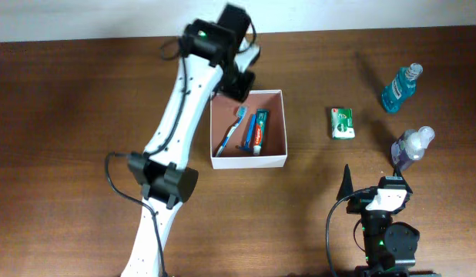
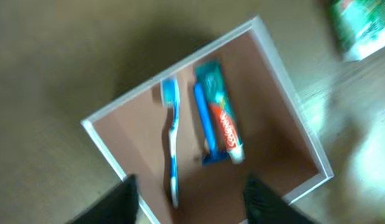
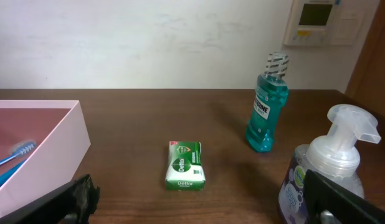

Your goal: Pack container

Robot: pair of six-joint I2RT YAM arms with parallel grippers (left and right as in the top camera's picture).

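Overhead view, w/ two wrist views. Brown wood table (image 1: 68, 154). The white left arm (image 1: 172, 127) reaches diagonally across it to the far side.

The container (image 1: 248, 161) sits mid-table, open side up. It is square, so it has no real long axis, and its walls run parallel to the table edges. It lies directly below the left gripper (image 2: 194, 202), which hangs over the far-left corner w/ fingers apart and nothing between them. In the left wrist view the box looks turned on the diagonal.

The right gripper (image 3: 211, 205) is at the near-right of the table, spread wide and empty. The container is well off to its left.

A pump bottle (image 1: 411, 146) stands just ahead of the right gripper. A blue mouthwash bottle (image 1: 398, 88) is further back.

A green soap packet (image 3: 185, 165) lies flat between the box and the bottles, long axis pointing away from the right gripper. The right arm looks the nearer one for it.

In the box, a toothpaste tube (image 2: 217, 121) and a toothbrush (image 2: 172, 137) lie side by side. Both run far-to-near, and the floor to their right is bare.
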